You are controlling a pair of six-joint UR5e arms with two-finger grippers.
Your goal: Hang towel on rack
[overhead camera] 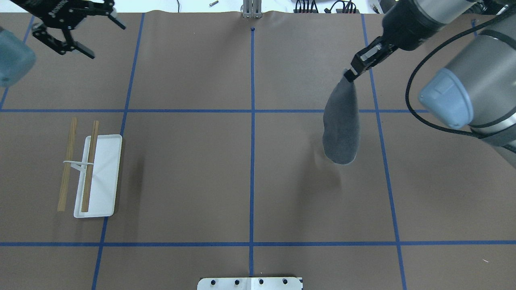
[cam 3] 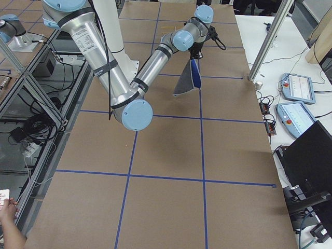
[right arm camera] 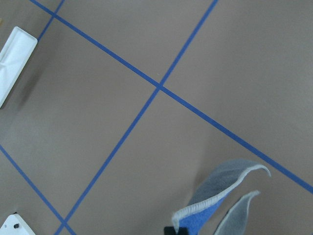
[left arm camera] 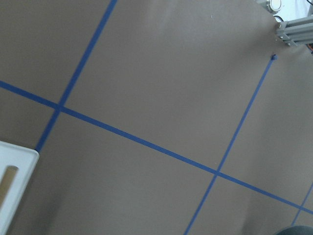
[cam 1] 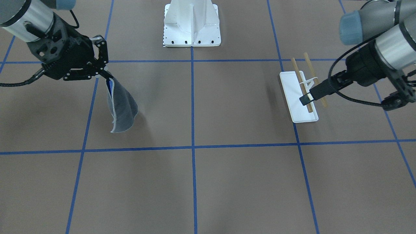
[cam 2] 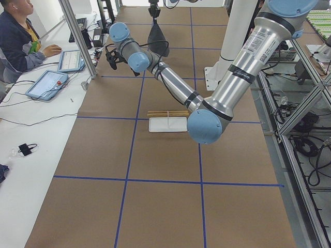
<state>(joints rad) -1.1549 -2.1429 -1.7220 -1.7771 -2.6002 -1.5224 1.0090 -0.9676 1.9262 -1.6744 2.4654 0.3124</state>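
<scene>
Right gripper [overhead camera: 350, 75] pinched tight on top corner of towel [overhead camera: 342, 125]. Cloth dangles in loose cone, grey side out, blue peeking inside. Towel well apart from rack [overhead camera: 105, 173], far across table [overhead camera: 250, 181] on robot's right. Lower edge looks clear of table, probably held high so it travels without dragging. Left gripper [overhead camera: 108, 42] empty, jaws apart, raised beyond rack on operators' side, seemingly moving in to meet towel. Rack bare, nothing hung yet. Handover to left gripper looks next.
</scene>
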